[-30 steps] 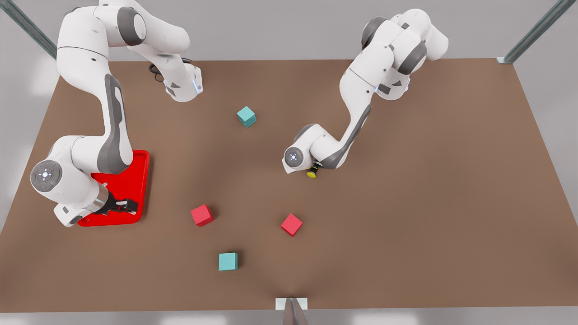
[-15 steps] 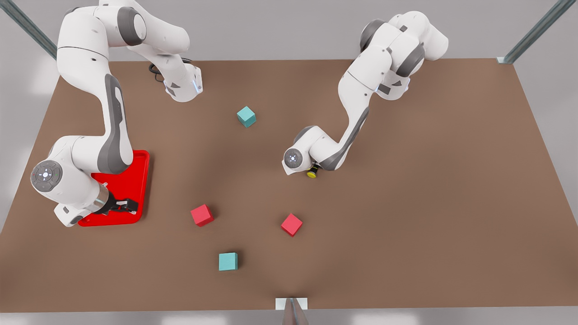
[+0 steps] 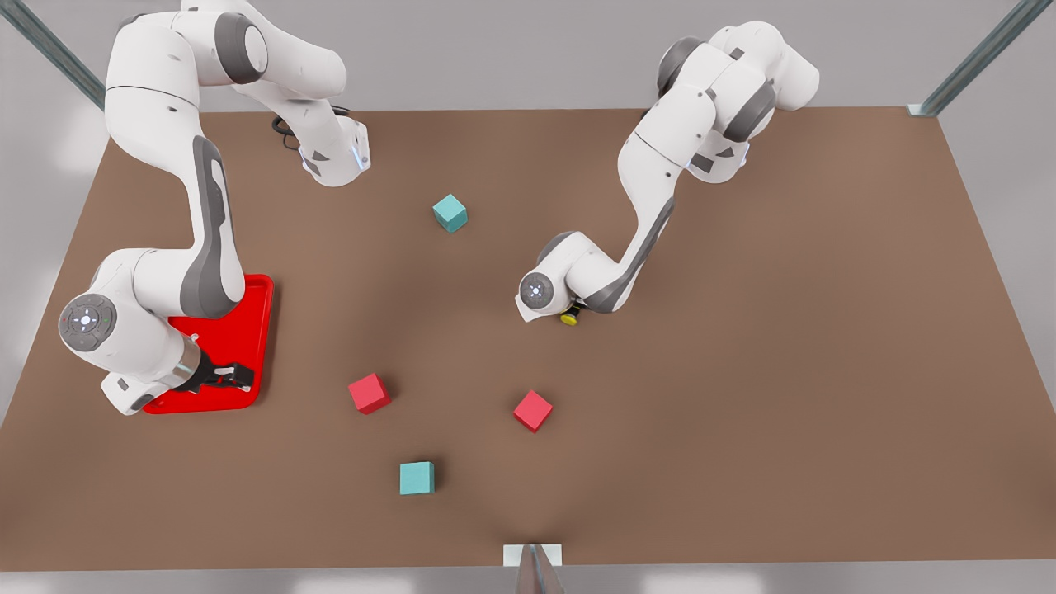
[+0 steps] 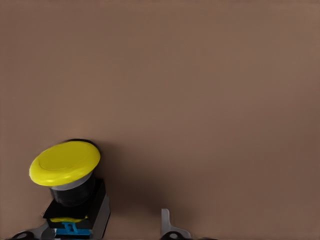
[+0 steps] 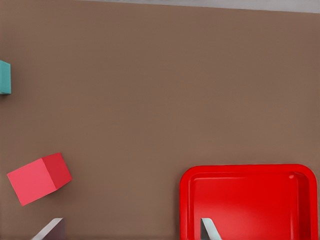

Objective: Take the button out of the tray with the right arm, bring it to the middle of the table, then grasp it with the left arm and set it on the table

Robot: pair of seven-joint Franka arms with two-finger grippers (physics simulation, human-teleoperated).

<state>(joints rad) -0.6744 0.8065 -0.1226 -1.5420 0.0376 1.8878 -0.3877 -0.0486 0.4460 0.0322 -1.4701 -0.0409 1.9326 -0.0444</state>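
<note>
The button [image 3: 569, 317], yellow cap on a black base, sits near the middle of the table [image 3: 742, 371], half under the wrist of the arm on the front view's right. In the left wrist view the button [image 4: 65, 167] leans a little, close to one finger, and seems to rest on the tabletop. My left gripper [image 4: 97, 231] is open around its base, with a gap to the other finger [image 4: 167, 223]. My right gripper [image 3: 238, 377] hovers open over the red tray [image 3: 247, 326], nothing between its fingers [image 5: 209, 229]. The tray [image 5: 250, 200] holds nothing visible.
Two red cubes [image 3: 369, 393] [image 3: 532, 410] and two teal cubes [image 3: 450, 213] [image 3: 417, 478] are scattered over the table's middle and front. In the right wrist view, a red cube [image 5: 40, 177] and a teal cube [image 5: 4, 77] lie to the left of the tray. The front view's far right is bare brown tabletop.
Almost nothing has moved. The right arm's wrist has crept slightly over the tray, and the left arm's wrist has shifted a touch above the button.
</note>
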